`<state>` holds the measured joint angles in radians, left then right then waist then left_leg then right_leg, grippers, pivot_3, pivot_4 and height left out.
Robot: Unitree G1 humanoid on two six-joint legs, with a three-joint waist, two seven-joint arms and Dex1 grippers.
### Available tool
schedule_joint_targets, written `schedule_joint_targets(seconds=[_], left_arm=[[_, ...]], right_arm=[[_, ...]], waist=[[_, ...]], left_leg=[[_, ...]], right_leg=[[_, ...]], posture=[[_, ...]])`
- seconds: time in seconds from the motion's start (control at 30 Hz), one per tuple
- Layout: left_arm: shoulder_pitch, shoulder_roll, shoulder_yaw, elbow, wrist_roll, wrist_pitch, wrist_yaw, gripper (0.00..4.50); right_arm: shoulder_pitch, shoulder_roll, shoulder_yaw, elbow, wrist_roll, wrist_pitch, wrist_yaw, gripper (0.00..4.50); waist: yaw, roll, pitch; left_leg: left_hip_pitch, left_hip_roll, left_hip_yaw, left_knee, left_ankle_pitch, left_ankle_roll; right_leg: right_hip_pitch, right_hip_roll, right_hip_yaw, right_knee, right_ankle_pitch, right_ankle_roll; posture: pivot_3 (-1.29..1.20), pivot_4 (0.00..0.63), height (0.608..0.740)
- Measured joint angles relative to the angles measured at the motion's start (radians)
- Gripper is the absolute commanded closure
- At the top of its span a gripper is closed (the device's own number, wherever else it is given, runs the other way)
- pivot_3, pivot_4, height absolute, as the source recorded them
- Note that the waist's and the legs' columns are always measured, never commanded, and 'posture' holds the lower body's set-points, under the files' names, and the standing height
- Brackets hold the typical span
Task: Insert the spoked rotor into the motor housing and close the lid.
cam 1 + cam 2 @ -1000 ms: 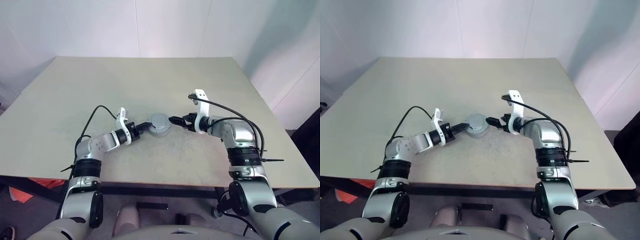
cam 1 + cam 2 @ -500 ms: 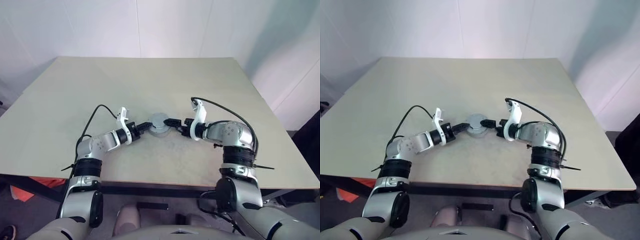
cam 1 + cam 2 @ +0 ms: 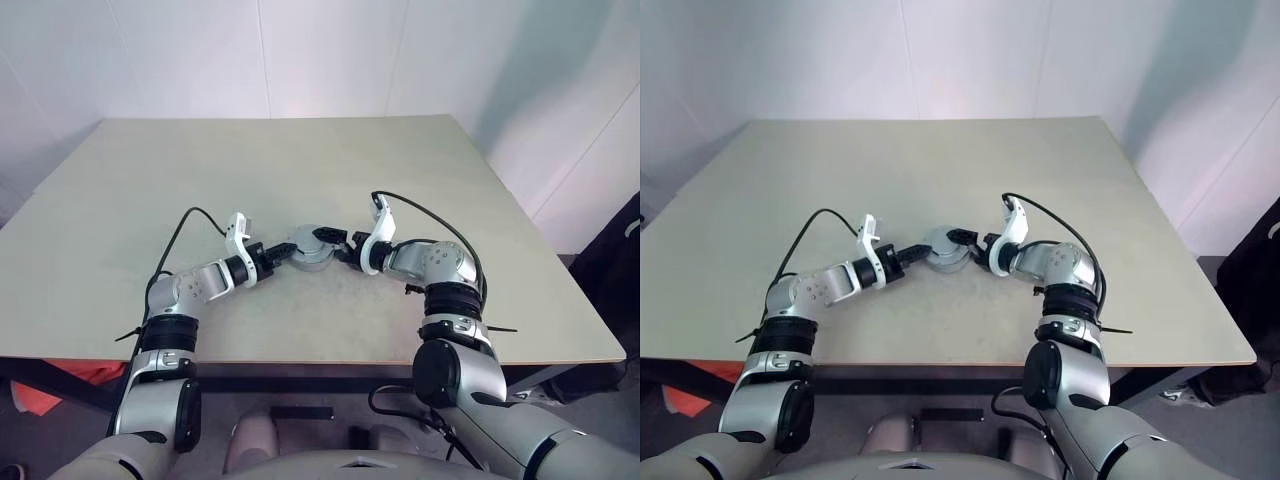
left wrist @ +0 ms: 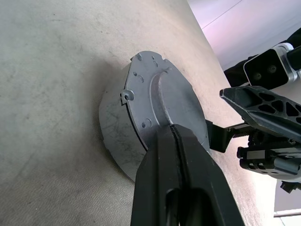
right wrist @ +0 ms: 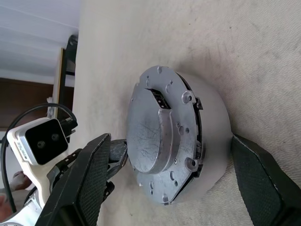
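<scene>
The motor housing (image 5: 207, 141) sits mid-desk (image 3: 200, 180), the lid (image 5: 160, 141) apparently seated on top. Left gripper (image 4: 175, 136) clenched, tip against the lid; right gripper (image 5: 169, 188) spread wide, straddling the assembly. Judged heavy, rigid, smooth metal: grasp across the housing's side wall.

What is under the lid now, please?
The lid sits on top of the round grey motor housing, which rests on the table. A narrow dark gap shows at the rim; the inside, including any rotor, is covered.
</scene>
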<state>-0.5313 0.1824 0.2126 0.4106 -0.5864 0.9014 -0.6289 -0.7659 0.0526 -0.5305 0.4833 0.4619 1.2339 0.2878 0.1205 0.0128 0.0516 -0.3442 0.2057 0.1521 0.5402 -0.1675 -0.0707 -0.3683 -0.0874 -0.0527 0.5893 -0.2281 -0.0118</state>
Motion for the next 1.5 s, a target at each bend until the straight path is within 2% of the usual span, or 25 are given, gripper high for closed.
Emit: schedule_joint_targets(seconds=[0.33,0.4,0.5,0.63,0.77,1.1,1.2,1.5], left_arm=[[-0.005,0.002,0.019,0.002,0.005,-0.020,0.004,4.50],[-0.005,-0.002,0.018,0.007,0.010,-0.020,0.005,4.50],[-0.006,-0.002,0.019,0.007,0.012,-0.024,0.005,4.50],[-0.006,-0.002,0.019,0.008,0.018,-0.033,0.007,4.50],[-0.010,-0.006,0.019,0.013,0.020,-0.034,0.008,4.50],[-0.012,-0.012,0.017,0.018,0.020,-0.050,0.000,4.50],[-0.010,-0.018,0.024,0.019,0.015,-0.065,0.002,4.50],[-0.010,-0.023,0.048,0.026,0.009,-0.086,0.012,4.50]], right_arm=[[-0.001,0.062,0.041,0.014,0.037,0.025,0.018,0.03],[-0.003,0.062,0.053,0.023,0.047,0.022,0.020,0.03],[-0.010,0.062,0.056,0.051,0.051,-0.002,0.015,0.64],[-0.011,0.061,0.053,0.097,0.051,-0.049,-0.008,1.96],[-0.015,0.061,0.041,0.111,0.060,-0.064,-0.022,1.96],[-0.036,0.060,0.009,0.145,0.092,-0.114,-0.069,1.96],[-0.043,0.059,-0.009,0.160,0.105,-0.126,-0.077,2.45],[-0.047,0.060,-0.007,0.173,0.130,-0.135,-0.088,2.46]], waist=[[0.001,0.001,0.000],[0.005,0.001,0.001],[0.004,0.001,0.001],[0.003,0.001,0.001],[0.005,0.001,0.001],[0.004,0.001,0.001],[0.004,0.001,0.001],[0.003,0.001,0.001]], left_leg=[[-0.005,0.001,0.000,-0.001,0.002,-0.004],[-0.007,0.001,0.000,-0.001,0.002,-0.004],[-0.007,0.000,0.000,-0.001,0.002,-0.003],[-0.006,0.001,0.000,-0.001,0.002,-0.003],[-0.007,0.000,0.000,-0.001,0.002,-0.004],[-0.009,0.000,0.000,-0.001,0.002,-0.003],[-0.009,0.000,0.000,-0.001,0.002,-0.003],[-0.015,0.000,0.000,0.001,0.002,-0.003]], right_leg=[[-0.004,0.002,0.000,0.000,0.002,-0.003],[-0.005,0.002,0.000,0.000,0.005,-0.008],[-0.005,0.001,0.000,0.000,0.005,-0.009],[-0.005,0.002,0.000,0.000,0.004,-0.007],[-0.005,0.001,0.000,0.000,0.003,-0.005],[-0.007,0.001,0.000,0.000,0.005,-0.009],[-0.008,0.001,0.000,0.000,0.005,-0.009],[-0.014,0.003,0.000,0.001,0.006,-0.010]], posture=[[0.00,0.000,0.740],[0.00,0.000,0.740],[0.00,0.000,0.740],[0.00,0.000,0.740],[0.00,0.000,0.740],[0.00,0.000,0.740],[0.00,0.000,0.740],[0.00,0.000,0.740]])
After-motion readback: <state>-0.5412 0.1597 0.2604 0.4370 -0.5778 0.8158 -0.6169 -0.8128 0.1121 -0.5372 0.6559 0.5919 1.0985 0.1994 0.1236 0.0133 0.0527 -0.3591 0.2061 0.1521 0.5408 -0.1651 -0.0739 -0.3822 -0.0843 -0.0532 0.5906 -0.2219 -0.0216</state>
